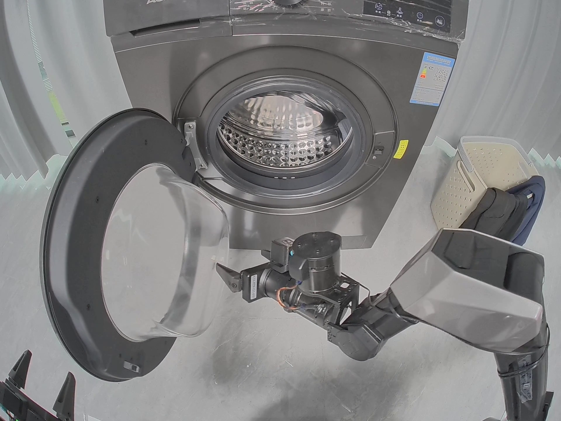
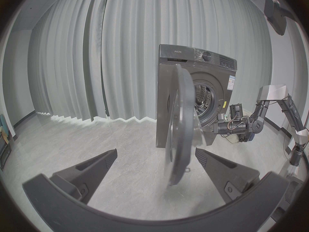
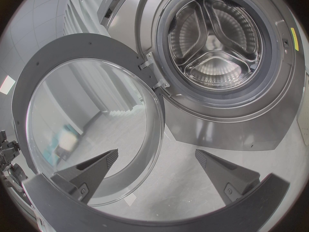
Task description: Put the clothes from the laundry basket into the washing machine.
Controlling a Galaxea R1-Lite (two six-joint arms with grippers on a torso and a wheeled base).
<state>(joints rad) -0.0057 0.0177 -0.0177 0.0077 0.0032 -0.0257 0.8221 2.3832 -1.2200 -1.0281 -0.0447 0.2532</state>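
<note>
The grey washing machine (image 1: 280, 118) stands ahead with its round door (image 1: 117, 247) swung wide to the left. Its steel drum (image 1: 286, 130) holds no clothes, as the right wrist view also shows (image 3: 214, 42). My right gripper (image 1: 227, 276) hangs low in front of the machine, just beside the door's glass bowl, open with nothing between its fingers (image 3: 106, 160). My left gripper (image 1: 41, 378) sits at the lower left, open and holding nothing. At the right, a cream laundry basket (image 1: 485, 171) carries dark clothes (image 1: 514, 209) draped over its near rim.
The open door (image 2: 180, 126) juts out into the floor space between my two arms. Pale curtains (image 2: 96, 65) line the walls behind the machine. Bare grey floor (image 1: 263, 369) stretches in front of the machine.
</note>
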